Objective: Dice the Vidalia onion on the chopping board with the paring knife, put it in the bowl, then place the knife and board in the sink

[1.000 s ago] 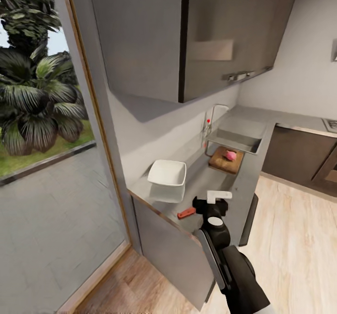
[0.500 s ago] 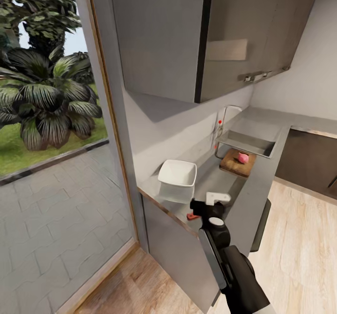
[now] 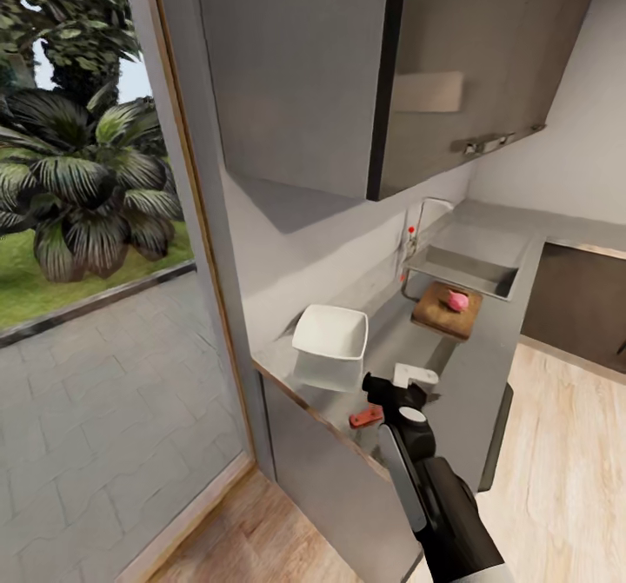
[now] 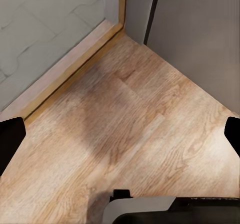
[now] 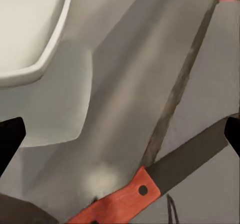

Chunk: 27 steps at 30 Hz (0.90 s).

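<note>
The paring knife (image 5: 150, 181) lies flat on the grey countertop (image 5: 150, 58), red-orange handle and dark blade, right under my right gripper (image 5: 120, 136), which is open and hovers above it. In the head view the knife's handle (image 3: 366, 416) pokes out beside the right gripper (image 3: 396, 389), near the countertop's (image 3: 391, 340) near end. The white bowl (image 3: 330, 344) stands just beyond it. Farther along, the pinkish Vidalia onion (image 3: 457, 301) rests whole on the chopping board (image 3: 443, 314), next to the sink (image 3: 461, 272). My left gripper (image 4: 120, 136) hangs open over the wooden floor.
Wall cabinets (image 3: 374, 70) hang over the counter. A glass door (image 3: 96, 305) to a paved garden stands to the left of the counter's end. Dark base cabinets (image 3: 569, 305) run along the far wall. Wooden floor (image 3: 565, 479) lies open to the right.
The head view has shifted, bringing the counter end closer. My right gripper stays open over the knife, whose handle shows a little more now. Onion, board and bowl have not moved.
</note>
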Motion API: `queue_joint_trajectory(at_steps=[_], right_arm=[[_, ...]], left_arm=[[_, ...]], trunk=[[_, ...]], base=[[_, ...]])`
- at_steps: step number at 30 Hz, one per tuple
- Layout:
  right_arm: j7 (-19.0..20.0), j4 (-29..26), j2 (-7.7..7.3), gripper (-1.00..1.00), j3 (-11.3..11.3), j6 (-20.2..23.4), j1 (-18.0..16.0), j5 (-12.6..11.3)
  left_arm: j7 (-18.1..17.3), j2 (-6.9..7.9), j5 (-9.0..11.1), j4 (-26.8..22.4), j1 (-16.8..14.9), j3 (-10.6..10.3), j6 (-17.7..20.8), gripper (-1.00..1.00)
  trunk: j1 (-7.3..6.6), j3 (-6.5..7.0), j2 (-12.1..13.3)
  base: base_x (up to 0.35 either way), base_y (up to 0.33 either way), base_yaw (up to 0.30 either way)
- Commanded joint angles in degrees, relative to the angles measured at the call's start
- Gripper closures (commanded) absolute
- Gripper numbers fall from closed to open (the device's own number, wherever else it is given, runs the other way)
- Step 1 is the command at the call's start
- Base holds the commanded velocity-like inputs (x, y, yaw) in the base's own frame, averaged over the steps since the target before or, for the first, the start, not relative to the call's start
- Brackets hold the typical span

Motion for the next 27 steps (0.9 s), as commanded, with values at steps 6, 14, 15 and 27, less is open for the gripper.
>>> queue_joint_trajectory(at_steps=[6, 14, 15, 27], right_arm=[[-0.5, 2.4, 0.0, -1.0, -0.4, -0.2, -0.1, -0.6], [-0.6, 4.3, 0.0, -1.0, -0.4, -0.7, -0.1, -0.6], [-0.6, 4.4, 0.0, -1.0, -0.4, -0.7, -0.1, -0.6], [-2.3, 5.6, 0.0, -1.0, -1.8, -0.7, -0.1, -0.6]], left_arm=[[-0.1, 0.05, 0.6, 0.1, 0.0, -0.1, -0.1, -1.0], [-0.1, 0.05, 0.6, 0.4, 0.0, -0.1, -0.2, -1.0], [-0.1, 0.05, 0.6, 0.4, 0.0, -0.1, -0.2, -1.0], [-0.1, 0.05, 0.6, 0.4, 0.0, -0.1, -0.2, -1.0]], trunk=[[0.05, -0.1, -0.1], [0.05, -0.1, -0.1], [0.05, -0.1, -0.1], [0.05, -0.1, -0.1]], base=[[0.065, 0.0, 0.0], [-0.044, 0.04, 0.0], [-0.037, 0.033, 0.0], [-0.005, 0.004, 0.0]])
